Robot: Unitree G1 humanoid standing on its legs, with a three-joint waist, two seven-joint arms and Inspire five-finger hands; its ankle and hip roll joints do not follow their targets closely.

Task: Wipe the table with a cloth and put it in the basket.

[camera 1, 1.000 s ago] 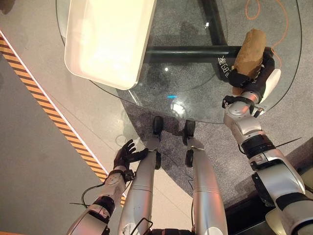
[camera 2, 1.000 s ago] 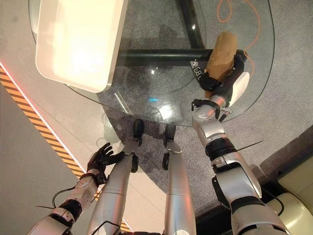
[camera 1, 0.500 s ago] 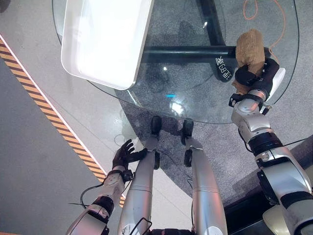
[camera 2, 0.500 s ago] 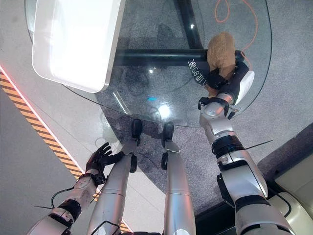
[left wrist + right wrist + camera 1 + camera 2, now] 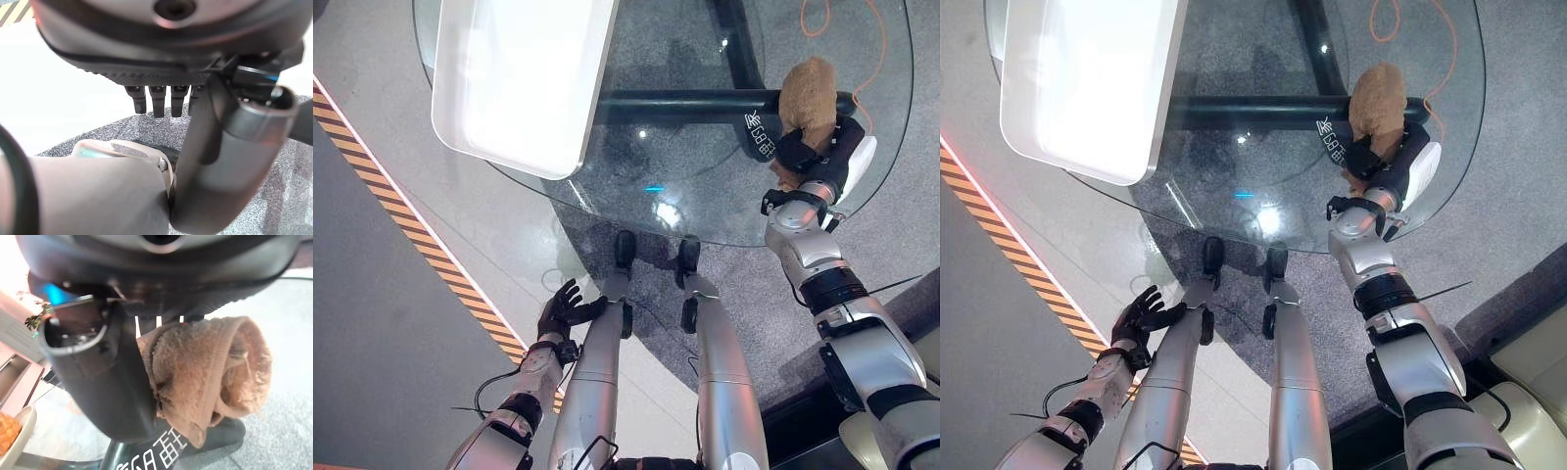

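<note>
A brown terry cloth (image 5: pixel 806 95) is bunched up on the right part of the round glass table (image 5: pixel 685 211). My right hand (image 5: pixel 822 157) is shut on its near end, fingers and thumb curled round it; the right wrist view has the cloth (image 5: pixel 210 372) rolled against the thumb. A white basket (image 5: pixel 524 73) stands on the far left part of the table, well away from the cloth. My left hand (image 5: pixel 563 308) hangs low beside the table's near edge with its fingers (image 5: pixel 156 100) straight and nothing in it.
An orange cord (image 5: pixel 871 49) lies on the right part of the table. A yellow-and-black striped line (image 5: pixel 421 235) crosses the floor on the left. A dark bar of the table's frame (image 5: pixel 685 100) shows through the glass.
My right hand has drawn the cloth a little leftward and bunched it from a long shape into a rounder lump. The camera has shifted slightly. The left hand has not moved.
</note>
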